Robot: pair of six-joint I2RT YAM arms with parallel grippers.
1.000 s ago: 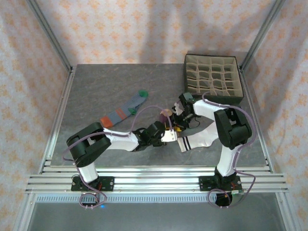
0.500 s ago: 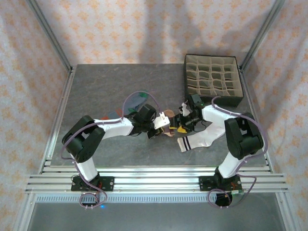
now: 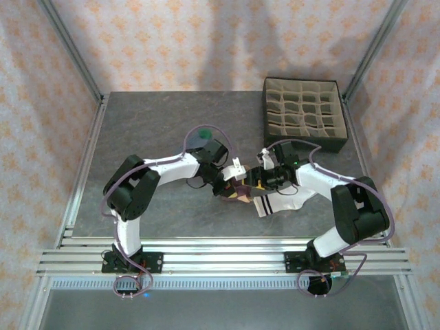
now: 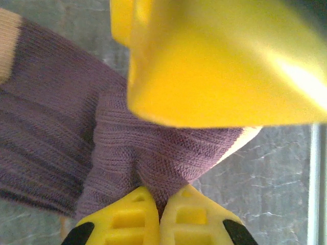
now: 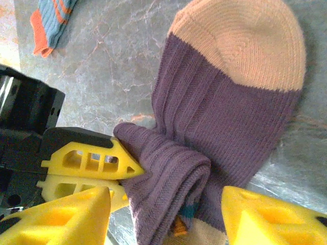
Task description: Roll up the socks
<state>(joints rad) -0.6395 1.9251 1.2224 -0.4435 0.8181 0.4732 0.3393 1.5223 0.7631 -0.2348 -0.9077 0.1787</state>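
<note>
The dark purple sock (image 5: pixel 214 117) with a peach toe (image 5: pixel 240 41) lies mid-table, its cuff end rolled into a thick fold (image 5: pixel 168 178). My left gripper (image 4: pixel 161 194) is shut on that fold, its yellow fingers (image 5: pixel 89 162) pinching the fabric from the left. My right gripper (image 5: pixel 166 219) is open, one finger on each side of the roll. In the top view both grippers meet, the left gripper (image 3: pixel 232 184) and the right gripper (image 3: pixel 253 180), over the purple sock (image 3: pixel 241 195). The white sock (image 3: pixel 282 201) with black cuff stripes lies just right of them. The grey-blue sock (image 5: pixel 51 20) lies farther back, its green toe (image 3: pixel 203 132) showing behind the left arm.
A dark box of beige grid compartments (image 3: pixel 302 113) stands at the back right. Metal frame posts and a rail (image 3: pixel 220 256) border the grey table (image 3: pixel 137 124). Both arms cross the table's near half.
My left wrist has turned, keeping the gripped purple sock near the middle. The right gripper has risen a little to straddle the roll.
</note>
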